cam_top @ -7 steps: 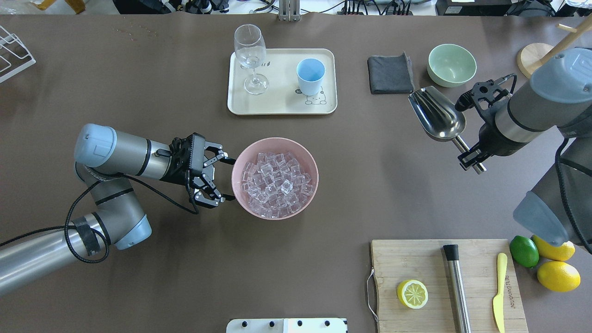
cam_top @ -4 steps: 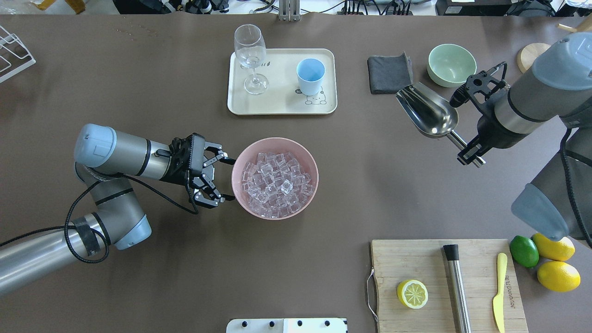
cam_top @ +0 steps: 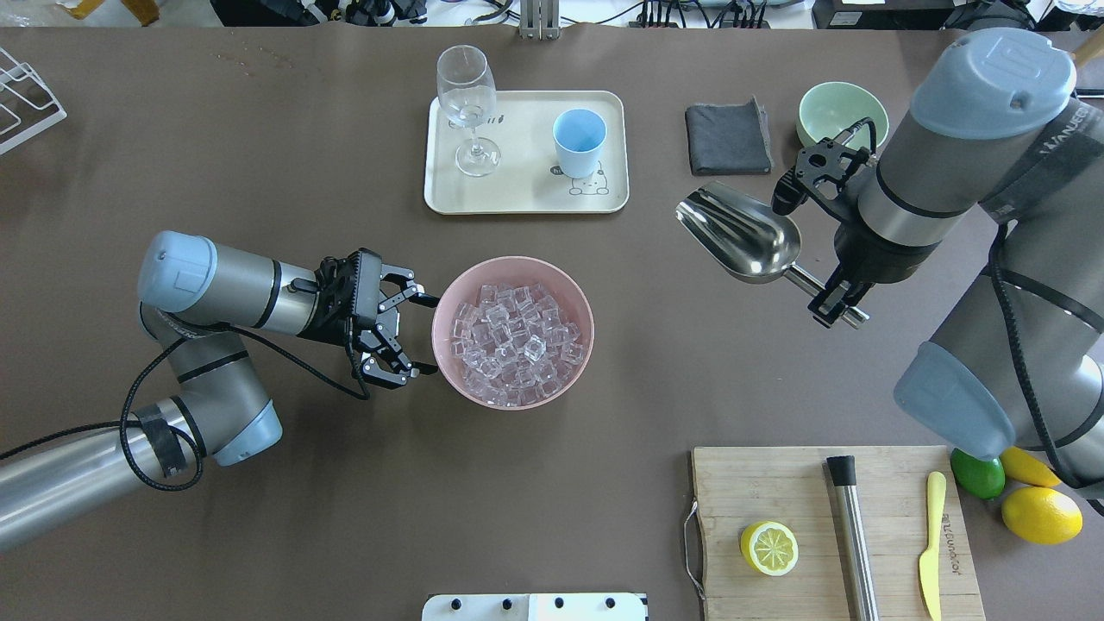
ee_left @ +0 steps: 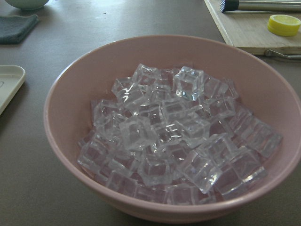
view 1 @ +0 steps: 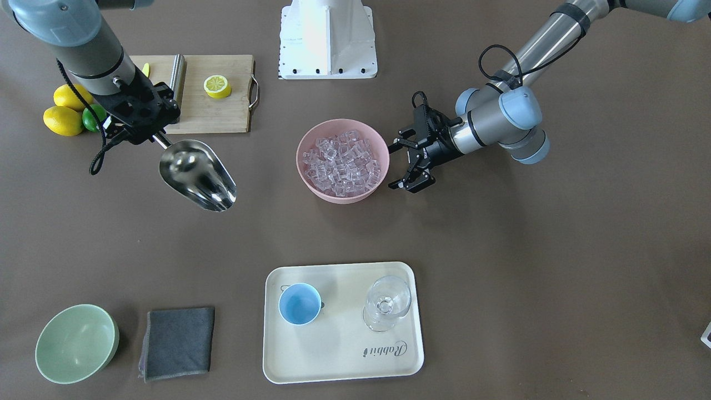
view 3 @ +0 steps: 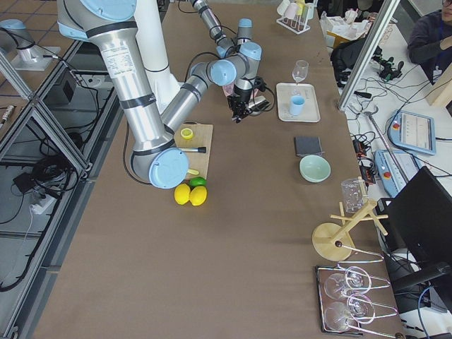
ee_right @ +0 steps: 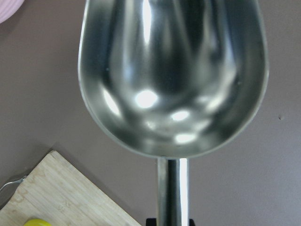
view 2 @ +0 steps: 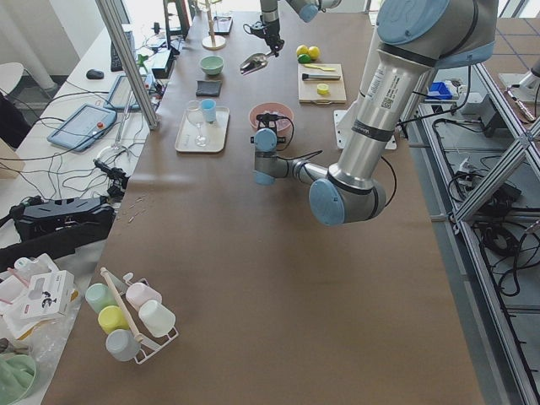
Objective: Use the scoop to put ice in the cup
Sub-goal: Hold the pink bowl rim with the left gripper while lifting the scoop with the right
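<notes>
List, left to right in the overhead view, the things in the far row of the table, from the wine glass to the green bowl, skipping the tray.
wine glass → cup → grey cloth → green bowl

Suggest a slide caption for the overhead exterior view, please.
Right gripper holds the empty scoop aloft; left gripper sits open beside the pink bowl of ice.
</notes>
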Robot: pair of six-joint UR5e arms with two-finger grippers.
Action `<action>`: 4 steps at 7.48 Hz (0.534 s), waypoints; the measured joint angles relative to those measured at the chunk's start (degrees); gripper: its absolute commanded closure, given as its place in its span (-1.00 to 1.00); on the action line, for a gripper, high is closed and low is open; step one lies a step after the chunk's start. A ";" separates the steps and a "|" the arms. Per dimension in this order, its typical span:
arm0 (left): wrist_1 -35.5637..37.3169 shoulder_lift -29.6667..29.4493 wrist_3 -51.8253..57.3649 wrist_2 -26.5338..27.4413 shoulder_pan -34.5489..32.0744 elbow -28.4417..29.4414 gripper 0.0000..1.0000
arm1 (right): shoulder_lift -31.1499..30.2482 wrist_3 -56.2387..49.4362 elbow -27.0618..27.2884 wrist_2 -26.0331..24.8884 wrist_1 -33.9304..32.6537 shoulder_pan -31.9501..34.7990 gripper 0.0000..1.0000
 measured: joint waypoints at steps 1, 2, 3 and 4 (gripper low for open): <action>0.00 0.01 0.00 0.00 0.00 0.00 -0.96 | 1.55 -1.21 1.12 -0.36 -3.48 -0.67 1.00; 0.00 0.05 0.00 0.00 0.00 0.00 -0.96 | 2.13 -1.99 1.78 -0.55 -4.88 -1.31 1.00; 0.04 0.07 0.00 0.00 0.06 0.05 -0.96 | 2.44 -2.45 2.37 -0.63 -5.69 -1.73 1.00; 0.07 0.08 0.04 -0.04 0.16 0.12 -0.96 | 3.25 -2.67 2.91 -0.65 -6.94 -2.10 1.00</action>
